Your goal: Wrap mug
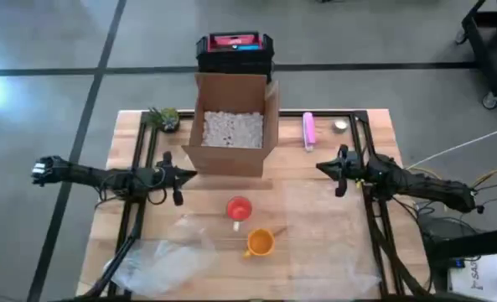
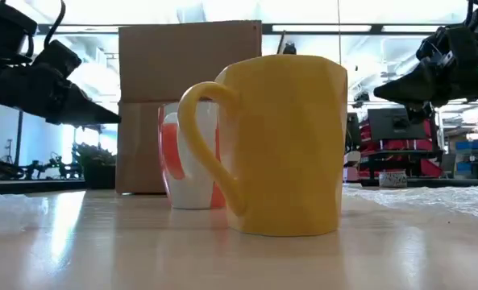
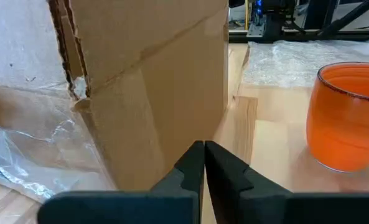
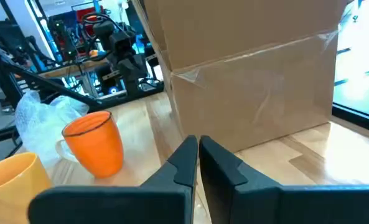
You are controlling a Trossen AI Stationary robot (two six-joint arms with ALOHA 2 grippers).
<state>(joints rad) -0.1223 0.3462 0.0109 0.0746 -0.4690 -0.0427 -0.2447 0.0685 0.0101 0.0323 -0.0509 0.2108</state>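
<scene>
Mug first: the yellow mug (image 1: 260,242) sits at about six o'clock from the cardboard box (image 1: 231,122), with the orange-and-white mug (image 1: 239,207) just beside it toward the box. Starting at my left claw (image 1: 189,174): it's clenched, holding nothing, hanging at the box's near-left corner, roughly ten o'clock from the mugs. My right claw (image 1: 322,168) is clenched too and empty, at about two o'clock from them, the pink bottle (image 1: 309,131) behind it.

Risks as I see them: both claws are clamped, so I must spread them before any grab or I'll just shove things. The two mugs stand close, so reaching for one could knock the other over. The clear wrap (image 1: 160,260) lies crumpled at seven o'clock on the tabletop (image 1: 332,252); it's thin and slippery-looking, and I could pinch nothing or drag it under a mug. The left claw is also tight to the box; a careless swing could clip it.
</scene>
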